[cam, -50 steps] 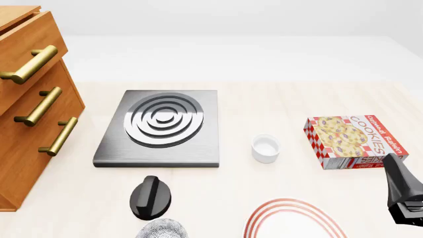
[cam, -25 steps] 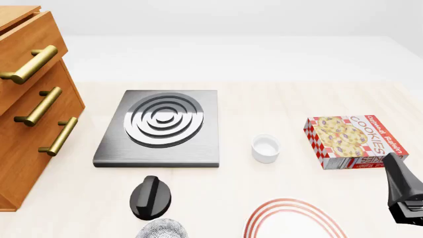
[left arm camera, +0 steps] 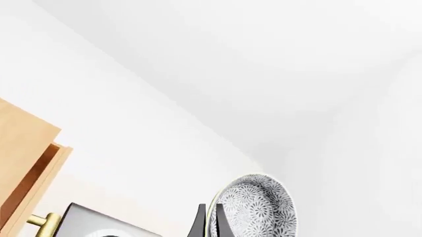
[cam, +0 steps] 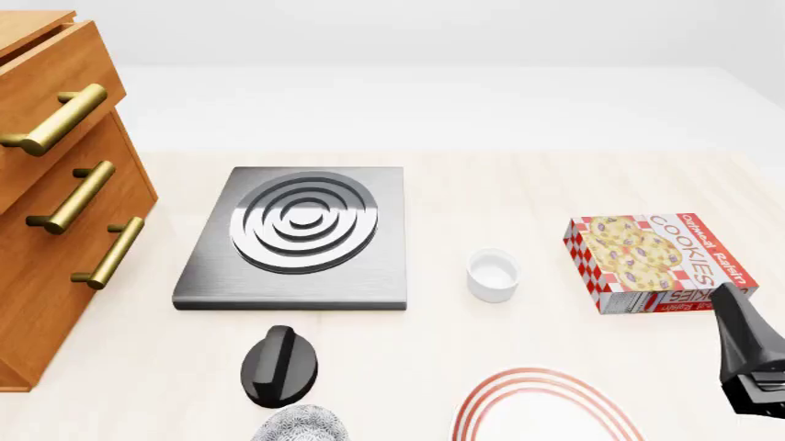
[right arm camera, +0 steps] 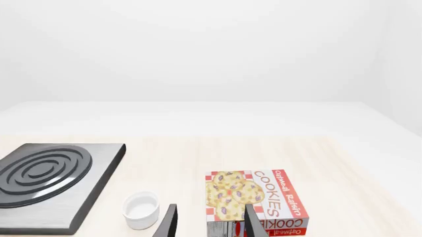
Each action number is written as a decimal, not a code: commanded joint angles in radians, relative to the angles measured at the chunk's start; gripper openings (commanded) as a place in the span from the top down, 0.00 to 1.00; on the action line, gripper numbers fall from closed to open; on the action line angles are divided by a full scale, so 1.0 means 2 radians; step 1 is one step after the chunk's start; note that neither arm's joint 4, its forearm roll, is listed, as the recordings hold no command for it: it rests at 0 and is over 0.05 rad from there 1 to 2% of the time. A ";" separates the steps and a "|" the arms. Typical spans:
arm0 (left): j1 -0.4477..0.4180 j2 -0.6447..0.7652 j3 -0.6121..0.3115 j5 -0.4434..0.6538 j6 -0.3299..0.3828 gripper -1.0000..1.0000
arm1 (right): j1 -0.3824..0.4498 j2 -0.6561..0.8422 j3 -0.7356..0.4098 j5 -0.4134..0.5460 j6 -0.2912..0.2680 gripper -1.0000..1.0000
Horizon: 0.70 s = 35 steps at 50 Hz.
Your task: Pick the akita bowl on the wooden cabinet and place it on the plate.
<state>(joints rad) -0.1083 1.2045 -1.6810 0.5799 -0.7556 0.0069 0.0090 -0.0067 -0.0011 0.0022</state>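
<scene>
In the left wrist view my left gripper (left arm camera: 211, 219) is shut on the rim of the akita bowl (left arm camera: 258, 207), whose lace-patterned inside faces the camera against the white wall. In the front view that gripper (cam: 279, 363) shows as a dark shape near the bottom edge, with the bowl (cam: 301, 425) just below it, cut off by the frame. The plate (cam: 546, 404) with red rings lies on the table to the bowl's right, also partly cut off. The wooden cabinet (cam: 50, 248) stands at the far left. My right gripper (cam: 748, 367) hovers open at the lower right, near the plate.
A grey stove slab (cam: 368, 276) with silver rings lies mid-table beside the cabinet. A small white cup (cam: 494, 274) stands to its right, then a cookies box (cam: 656, 259). The right wrist view shows the cup (right arm camera: 142, 210) and box (right arm camera: 254, 195) just past the open fingers.
</scene>
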 commanded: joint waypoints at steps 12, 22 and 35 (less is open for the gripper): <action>-0.038 -0.005 0.026 -0.016 -0.010 1.00 | 0.000 0.000 0.000 0.000 0.000 0.00; -0.053 -0.012 0.052 -0.025 -0.018 1.00 | 0.000 0.000 0.000 0.000 0.000 0.00; -0.072 -0.017 0.072 -0.031 -0.027 1.00 | 0.000 0.000 0.000 0.000 0.000 0.00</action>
<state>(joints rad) -0.2226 1.1838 -1.5644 0.5305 -0.8004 0.0070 0.0090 -0.0068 -0.0011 0.0022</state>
